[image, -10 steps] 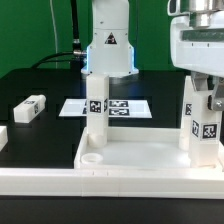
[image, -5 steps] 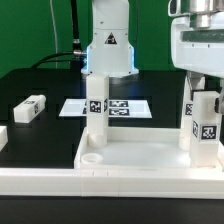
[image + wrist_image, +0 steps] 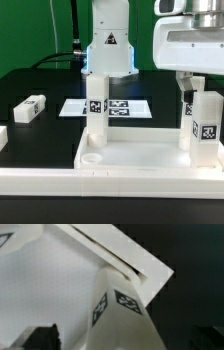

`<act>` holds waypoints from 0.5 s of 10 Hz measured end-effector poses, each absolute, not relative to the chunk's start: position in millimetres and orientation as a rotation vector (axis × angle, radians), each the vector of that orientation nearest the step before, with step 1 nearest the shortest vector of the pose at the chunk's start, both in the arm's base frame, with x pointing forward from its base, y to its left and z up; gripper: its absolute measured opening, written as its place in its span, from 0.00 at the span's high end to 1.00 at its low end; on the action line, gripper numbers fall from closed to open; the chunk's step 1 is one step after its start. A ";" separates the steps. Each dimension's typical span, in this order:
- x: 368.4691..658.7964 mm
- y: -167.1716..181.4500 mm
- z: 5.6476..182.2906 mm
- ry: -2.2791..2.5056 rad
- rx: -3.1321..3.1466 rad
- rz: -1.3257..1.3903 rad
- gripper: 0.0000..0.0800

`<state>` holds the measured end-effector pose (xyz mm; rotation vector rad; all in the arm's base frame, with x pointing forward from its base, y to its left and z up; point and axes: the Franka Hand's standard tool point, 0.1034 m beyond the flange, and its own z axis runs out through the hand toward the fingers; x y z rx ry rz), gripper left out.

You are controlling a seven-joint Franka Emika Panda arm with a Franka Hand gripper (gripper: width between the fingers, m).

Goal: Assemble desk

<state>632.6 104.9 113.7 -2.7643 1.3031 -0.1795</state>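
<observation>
Your gripper (image 3: 201,97) stands released, fingers (image 3: 40,337) clear on both sides of the leg (image 3: 205,132) upright at the desk top's (image 3: 140,160) near corner, exterior view's right; lift straight up without sideways drift, or a finger may tip it.

This is a robotics lab bench, not a home or a shop. A white arm base (image 3: 108,55) marked with a warning triangle (image 3: 110,41) stands at the back of a matte black table (image 3: 40,85). Behind the base hangs a plain green backdrop (image 3: 30,30), and a black cable (image 3: 72,35) runs down at the exterior view's left of the base. Just in front of the base the marker board (image 3: 130,106) lies flat on the table. A white plastic leg (image 3: 96,90) standing in front of the base bears printed black-and-white square tags (image 3: 97,107). Low white rails (image 3: 40,182) border the table edge farthest from the base.
</observation>
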 end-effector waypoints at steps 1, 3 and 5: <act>632.9 104.8 114.1 1.199 -2.815 -0.186 0.19; 632.9 102.9 113.8 1.027 -2.894 -0.195 0.19; 633.0 101.9 113.8 0.840 -2.964 -0.203 0.19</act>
